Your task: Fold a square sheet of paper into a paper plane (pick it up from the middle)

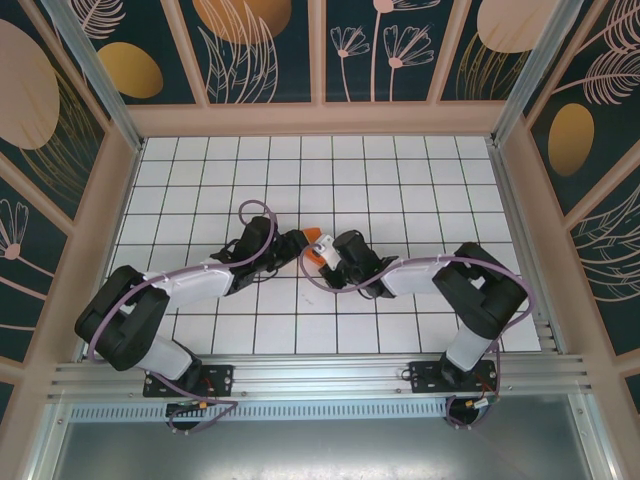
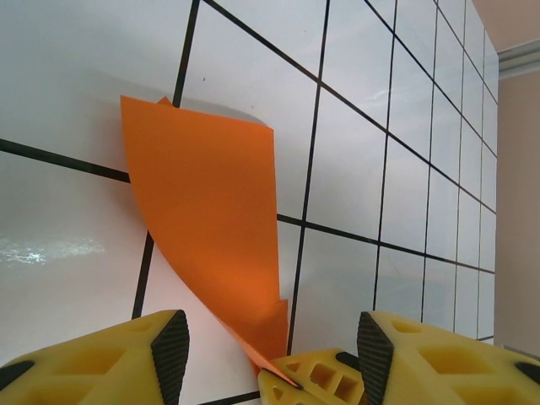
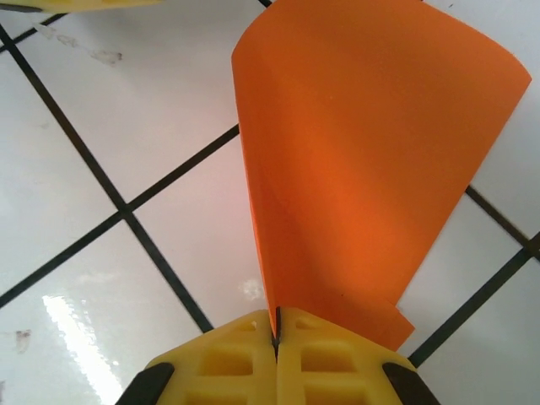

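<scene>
Right hand (image 3: 276, 336) tight on orange paper (image 3: 363, 169)

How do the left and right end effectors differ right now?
The left end effector stands open, gripping nothing; the right end effector is shut on the orange paper. The left straddles the paper's lower corner; the right pinches it. Both have yellow fingers.

Bright, even overhead lighting is provided. Glare patches are seen on the glossy desk (image 3: 76, 329) left of the right end effector (image 3: 276, 329). A soft shadow is cast beyond the orange paper (image 2: 211, 219). Little blur is observed.
</scene>
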You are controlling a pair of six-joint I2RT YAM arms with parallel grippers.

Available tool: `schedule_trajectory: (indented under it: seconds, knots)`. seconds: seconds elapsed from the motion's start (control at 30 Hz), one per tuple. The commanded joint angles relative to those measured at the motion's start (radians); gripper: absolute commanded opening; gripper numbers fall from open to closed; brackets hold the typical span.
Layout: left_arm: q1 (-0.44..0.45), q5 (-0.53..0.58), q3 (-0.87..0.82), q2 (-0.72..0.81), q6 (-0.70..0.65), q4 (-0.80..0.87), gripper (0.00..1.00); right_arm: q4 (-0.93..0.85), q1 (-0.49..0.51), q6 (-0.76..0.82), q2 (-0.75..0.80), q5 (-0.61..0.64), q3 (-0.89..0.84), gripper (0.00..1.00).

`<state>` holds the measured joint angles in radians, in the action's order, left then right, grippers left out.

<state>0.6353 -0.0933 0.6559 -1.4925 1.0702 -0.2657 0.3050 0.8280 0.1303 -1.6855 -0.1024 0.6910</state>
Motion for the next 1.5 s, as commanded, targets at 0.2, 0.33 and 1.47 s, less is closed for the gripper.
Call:
schedule_trajectory:
  seconds: [0.2, 0.33, 1.47]
  knots:
    - [-0.003, -0.032, -0.009, 0.024, -0.058, -0.057, 0.56, 0.186, -0.1, -0.346, -0.02, -0.245, -0.069, 0.0]
    - [-0.003, -0.044, -0.009, 0.018, -0.059, -0.072, 0.55, 0.215, -0.155, -0.433, -0.034, -0.329, -0.093, 0.0]
    - [0.051, -0.206, 0.045, -0.159, -0.027, -0.209, 0.36, 0.424, -0.2, -0.702, -0.104, -0.39, -0.217, 0.0]
